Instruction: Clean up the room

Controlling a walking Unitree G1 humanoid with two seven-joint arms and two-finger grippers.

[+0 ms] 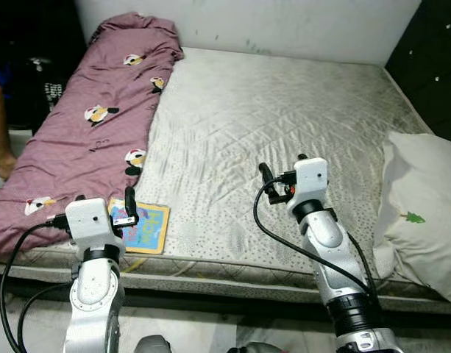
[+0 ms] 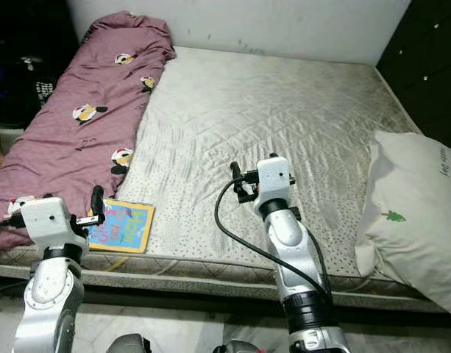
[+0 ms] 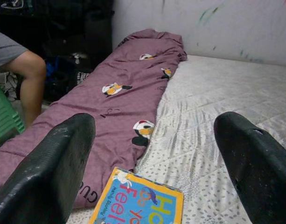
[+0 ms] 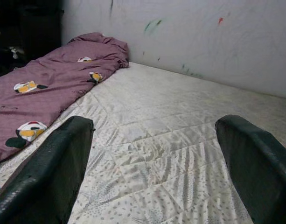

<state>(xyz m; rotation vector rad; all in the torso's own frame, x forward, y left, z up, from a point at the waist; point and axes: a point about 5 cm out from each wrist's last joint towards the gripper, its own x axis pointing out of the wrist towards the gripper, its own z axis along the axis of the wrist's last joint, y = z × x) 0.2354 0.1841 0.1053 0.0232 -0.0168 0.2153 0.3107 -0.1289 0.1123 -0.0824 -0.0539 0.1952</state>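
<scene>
Two grippers are hovering over the near edge of the mattress (image 1: 284, 110) as I am looking down through the head camera. My left gripper (image 1: 127, 208) is hanging just above a picture book (image 1: 144, 226), and its fingers (image 3: 49, 172) are standing wide apart with nothing between them. My right gripper (image 1: 282, 176) is holding out over the bare middle of the mattress, well apart from the book, with its fingers (image 4: 47, 172) also spread wide and gripping nothing.

That book is lying flat at the near left corner of the mattress, right beside the edge of the blanket (image 1: 85, 125). It is looking thin and square, with a bright blue cover, a yellow border and big coloured letters. One of its corners is sitting against the blanket's hem.

This blanket is running in a long, rumpled strip down the left side of the bed, from the wall to the near edge. It is a dusty purple, dotted with small cartoon figures in black, white and orange. White quilted fabric with a fine speckled print is covering the mattress.

On the right, a white pillow (image 1: 420, 213) with a small green tree on it is leaning at the mattress's edge. At the far left, I am seeing a person's leg (image 3: 33, 79) beside the bed, next to something green (image 3: 5, 121).
</scene>
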